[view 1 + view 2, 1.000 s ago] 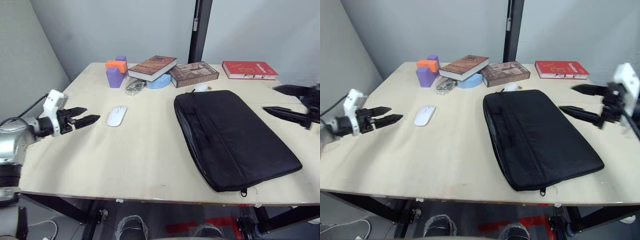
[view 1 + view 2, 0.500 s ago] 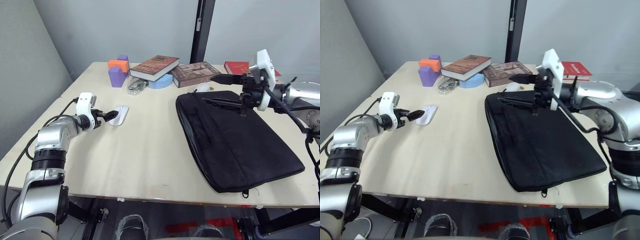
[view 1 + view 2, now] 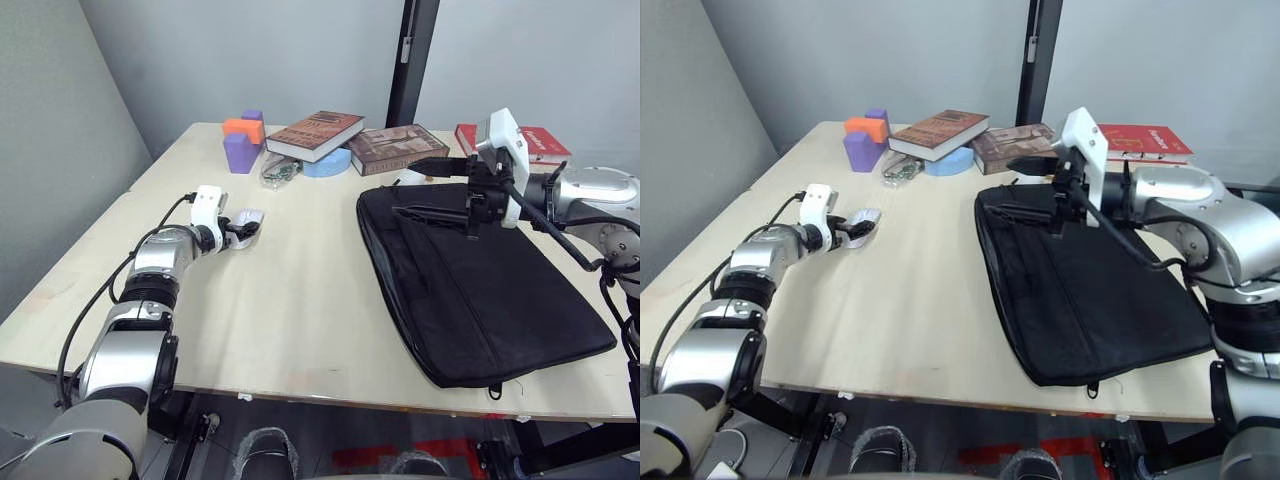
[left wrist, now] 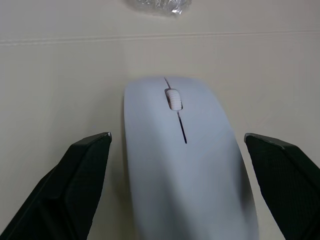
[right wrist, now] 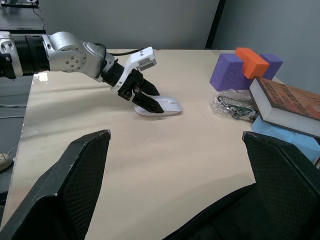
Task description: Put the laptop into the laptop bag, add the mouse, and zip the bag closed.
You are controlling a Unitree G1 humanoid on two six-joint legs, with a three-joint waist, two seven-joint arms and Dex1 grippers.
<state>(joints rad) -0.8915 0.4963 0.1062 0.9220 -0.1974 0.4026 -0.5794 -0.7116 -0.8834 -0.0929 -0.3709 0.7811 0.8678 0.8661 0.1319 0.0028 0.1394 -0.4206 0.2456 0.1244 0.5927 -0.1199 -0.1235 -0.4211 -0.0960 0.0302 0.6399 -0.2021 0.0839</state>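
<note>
The white mouse (image 3: pixel 249 220) lies on the table's left half. My left gripper (image 3: pixel 240 231) is open around its near end, and in the left wrist view the mouse (image 4: pixel 185 175) sits between the two black fingers (image 4: pixel 75 185) with a gap on each side. The black laptop bag (image 3: pixel 485 290) lies flat on the right half. My right gripper (image 3: pixel 404 187) hovers open above the bag's far left corner. The right wrist view looks across the table at the left gripper (image 5: pixel 146 101) and the mouse (image 5: pixel 167 106). The laptop is out of view.
Along the far edge stand purple and orange blocks (image 3: pixel 240 142), two stacked books (image 3: pixel 315 134), a blue object (image 3: pixel 327 165), a clear-wrapped bundle (image 3: pixel 277 173) and a red book (image 3: pixel 540 140). A black post (image 3: pixel 405 60) rises behind the table.
My left gripper has advanced to the mouse and now straddles it. The right arm swung in from the right edge to above the bag's far corner. The camera has shifted too.
</note>
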